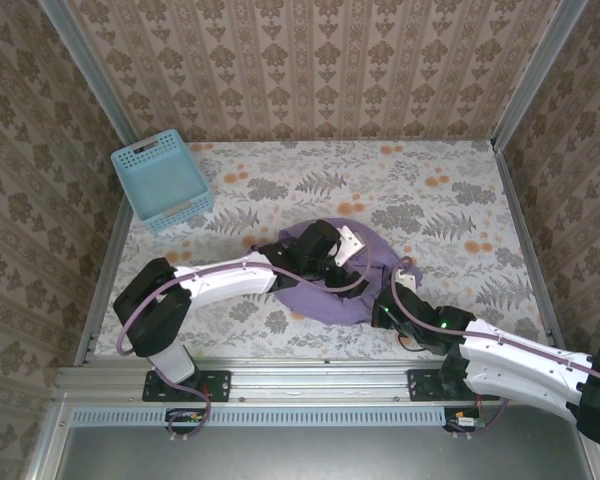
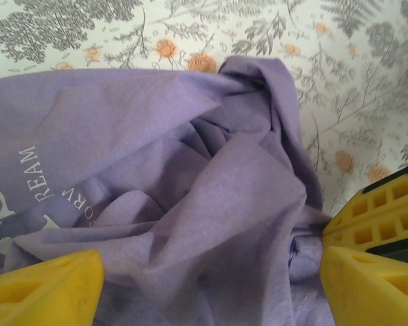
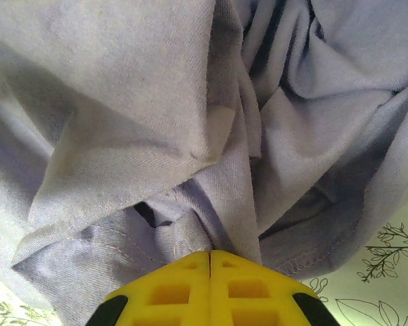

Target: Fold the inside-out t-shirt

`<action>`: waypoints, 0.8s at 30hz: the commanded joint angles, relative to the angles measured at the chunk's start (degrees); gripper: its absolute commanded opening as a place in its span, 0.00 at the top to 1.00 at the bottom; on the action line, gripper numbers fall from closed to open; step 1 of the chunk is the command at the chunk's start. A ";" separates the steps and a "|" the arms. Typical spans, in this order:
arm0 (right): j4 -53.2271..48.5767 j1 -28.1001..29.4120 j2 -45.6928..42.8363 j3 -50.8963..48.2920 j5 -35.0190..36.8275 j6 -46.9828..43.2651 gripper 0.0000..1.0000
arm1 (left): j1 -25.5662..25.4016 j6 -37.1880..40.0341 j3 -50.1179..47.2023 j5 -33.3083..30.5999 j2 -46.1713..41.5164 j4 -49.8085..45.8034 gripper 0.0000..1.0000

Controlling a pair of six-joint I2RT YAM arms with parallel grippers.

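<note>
The right tool (image 3: 210,257) — jaws pressed together — pinches a fold of the rumpled lavender t-shirt (image 3: 136,102).

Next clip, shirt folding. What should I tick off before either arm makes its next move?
1. Left gripper open: ok, jaws wide apart over bunched cloth.
2. Right gripper holding the t-shirt: ok, shut on a fold by a stitched hem.
3. T-shirt spread flat: not ok, a crumpled heap.
4. Right side out: cannot tell; white lettering shows on one patch.
5. Light-blue basket out of the way: ok, far left corner of the table, apart from the shirt.
</note>
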 commanded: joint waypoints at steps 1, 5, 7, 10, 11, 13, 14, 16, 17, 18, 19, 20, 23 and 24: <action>-1.09 0.26 -0.92 0.59 2.06 1.06 1.00 | -1.39 4.56 3.81 -1.50 4.29 -3.37 0.16; -1.06 0.26 -1.39 0.41 2.05 1.42 1.00 | -1.61 4.51 6.96 -6.63 8.30 -4.72 0.26; -1.44 0.25 -1.47 0.50 2.25 1.34 1.00 | -1.28 3.31 7.35 -10.51 8.82 -4.07 0.41; -2.48 0.25 -1.58 0.72 2.79 1.68 1.00 | -0.41 1.56 6.50 -13.86 8.14 -2.29 0.65; -2.60 0.26 -1.66 0.72 2.91 1.68 1.00 | -0.17 0.73 6.07 -15.29 7.69 -1.71 0.72; -2.89 0.26 -1.72 0.63 3.54 1.38 1.00 | 1.38 -2.14 2.95 -16.69 5.40 0.88 0.84; -2.95 0.23 -1.79 0.59 3.70 1.19 1.00 | 2.39 -3.79 1.06 -15.59 3.90 3.12 0.87; -3.05 0.13 -1.92 0.43 4.21 0.47 1.00 | 5.57 -8.11 -4.67 -12.11 -0.31 9.12 0.90; -3.01 0.14 -2.07 0.37 4.33 -0.01 1.00 | 7.09 -10.24 -6.91 -10.36 -2.10 11.64 0.91; -2.60 0.08 -2.32 0.19 4.42 -0.73 1.00 | 9.03 -12.39 -9.43 -7.93 -3.90 14.57 0.92; -2.06 -0.06 -2.73 0.06 4.44 -1.47 1.00 | 10.65 -14.20 -11.79 -5.96 -5.49 17.11 0.93; -1.51 -0.22 -3.09 -0.18 4.39 -2.16 1.00 | 11.74 -15.58 -13.47 -4.89 -6.67 18.67 0.94; 0.71 -0.53 -4.41 -0.66 4.09 -4.45 1.00 | 13.97 -18.26 -18.21 -1.70 -9.52 22.61 0.94; 2.11 -0.78 -4.71 -0.90 3.43 -5.41 1.00 | 14.28 -18.62 -19.14 -0.29 -9.81 23.25 0.92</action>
